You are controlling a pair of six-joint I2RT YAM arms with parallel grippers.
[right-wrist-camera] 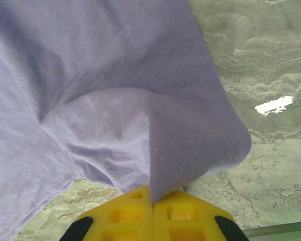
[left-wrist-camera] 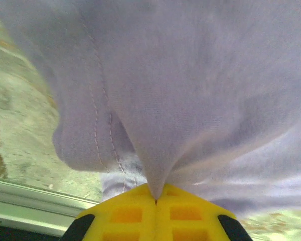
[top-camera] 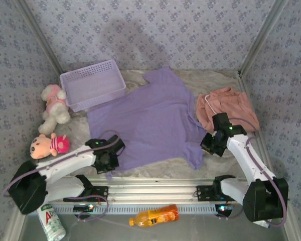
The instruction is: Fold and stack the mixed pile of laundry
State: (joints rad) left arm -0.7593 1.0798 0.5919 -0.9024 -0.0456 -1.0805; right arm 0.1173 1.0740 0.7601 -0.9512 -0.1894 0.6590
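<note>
Top view — lavender T-shirt (top-camera: 150, 120) spread flat mid-table, salmon-pink garment (top-camera: 228, 108) bunched just beside its right edge. Left gripper (top-camera: 108, 159) sits at the shirt's near-left corner, right gripper (top-camera: 210, 144) at its near-right edge.
Left wrist — yellow fingers (left-wrist-camera: 125, 216) pressed together, pinching a peak of stitched hem.
Right wrist: fingers closed on a fold of the shirt's edge, marbled table (right-wrist-camera: 261, 75) underneath.
</note>
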